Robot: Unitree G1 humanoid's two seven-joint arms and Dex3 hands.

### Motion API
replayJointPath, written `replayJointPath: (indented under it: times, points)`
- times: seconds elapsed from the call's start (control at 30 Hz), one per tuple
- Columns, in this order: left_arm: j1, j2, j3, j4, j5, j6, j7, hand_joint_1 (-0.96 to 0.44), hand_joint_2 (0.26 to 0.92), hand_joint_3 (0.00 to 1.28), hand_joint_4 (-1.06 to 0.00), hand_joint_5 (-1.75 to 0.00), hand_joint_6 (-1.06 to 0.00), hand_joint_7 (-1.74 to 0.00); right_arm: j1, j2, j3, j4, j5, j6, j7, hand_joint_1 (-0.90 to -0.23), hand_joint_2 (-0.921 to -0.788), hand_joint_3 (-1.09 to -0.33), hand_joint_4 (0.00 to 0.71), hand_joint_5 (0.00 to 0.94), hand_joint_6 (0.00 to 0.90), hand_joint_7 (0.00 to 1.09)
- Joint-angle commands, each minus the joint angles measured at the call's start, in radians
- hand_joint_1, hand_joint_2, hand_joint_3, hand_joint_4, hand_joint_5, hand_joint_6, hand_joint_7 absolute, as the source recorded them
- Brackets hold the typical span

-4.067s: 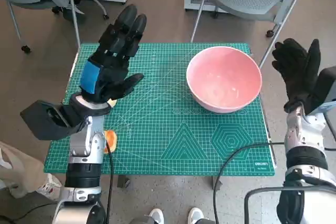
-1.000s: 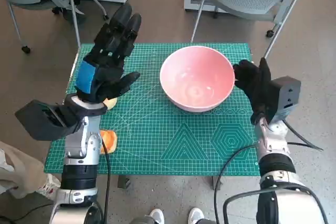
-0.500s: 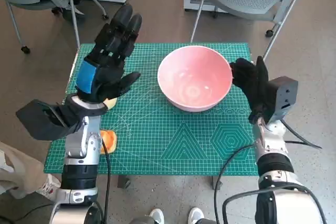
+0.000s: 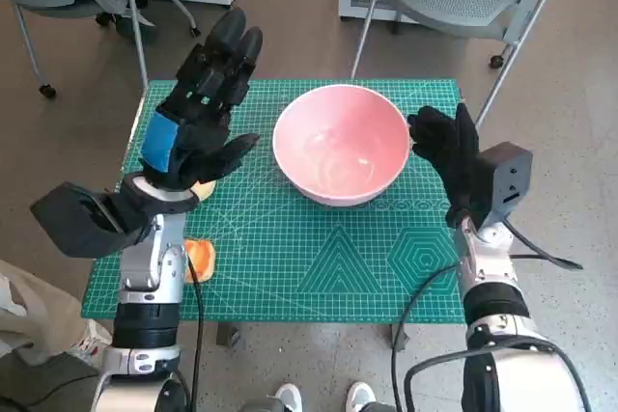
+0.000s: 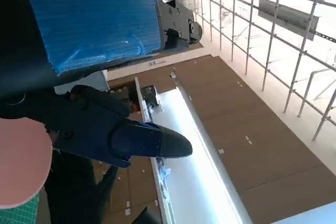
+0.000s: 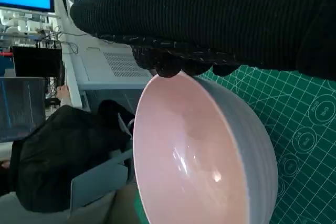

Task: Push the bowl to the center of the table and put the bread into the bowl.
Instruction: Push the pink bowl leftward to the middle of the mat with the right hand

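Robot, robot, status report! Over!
Left hand open, raised. Right hand open, against bowl rim. Bread behind left forearm, untouched. Nothing blocking.

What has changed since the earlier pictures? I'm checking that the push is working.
The right hand swung in against the pink bowl and pushed it leftward toward the mat's centre. The left hand stayed raised and open, and the bread stayed near the mat's front left edge.

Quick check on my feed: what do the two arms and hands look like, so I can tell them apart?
Left hand: black, blue tape across its back, on a pale forearm. Right hand: black knitted glove, grey box at the wrist, black cables trailing below.
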Motion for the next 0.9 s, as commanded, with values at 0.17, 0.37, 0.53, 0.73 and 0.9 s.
replayJointPath:
  times: [0.17, 0.37, 0.53, 0.73, 0.9]
  points:
    - [-0.011, -0.005, -0.001, 0.014, -0.008, -0.004, -0.012, -0.64, 0.921, 0.18, -0.05, 0.0, -0.2, -0.05, 0.023, 0.018, 0.018, 0.003, -0.014, 0.003, 0.013, -0.648, -0.921, -0.912, 0.103, 0.004, 0.1, 0.09]
    - [-0.014, -0.006, 0.0, 0.02, -0.008, -0.006, -0.016, -0.64, 0.921, 0.18, -0.05, 0.0, -0.2, -0.05, 0.027, 0.032, 0.024, -0.002, -0.012, -0.008, 0.019, -0.653, -0.921, -0.913, 0.113, 0.008, 0.1, 0.09]
    - [-0.014, -0.005, 0.001, 0.023, -0.005, -0.01, -0.015, -0.65, 0.921, 0.18, -0.05, 0.0, -0.2, -0.05, 0.029, 0.037, 0.024, -0.004, -0.01, -0.013, 0.027, -0.664, -0.921, -0.904, 0.115, 0.007, 0.098, 0.09]
    - [-0.015, -0.004, 0.002, 0.026, -0.006, -0.011, -0.017, -0.65, 0.921, 0.18, -0.05, 0.0, -0.2, -0.05, 0.028, 0.034, 0.02, -0.004, -0.006, -0.012, 0.036, -0.66, -0.921, -0.9, 0.115, 0.006, 0.098, 0.09]
    - [-0.015, -0.003, 0.003, 0.026, -0.005, -0.012, -0.017, -0.65, 0.921, 0.18, -0.05, 0.0, -0.2, -0.04, 0.023, 0.028, 0.019, -0.005, -0.007, -0.01, 0.036, -0.658, -0.921, -0.899, 0.115, 0.005, 0.097, 0.09]
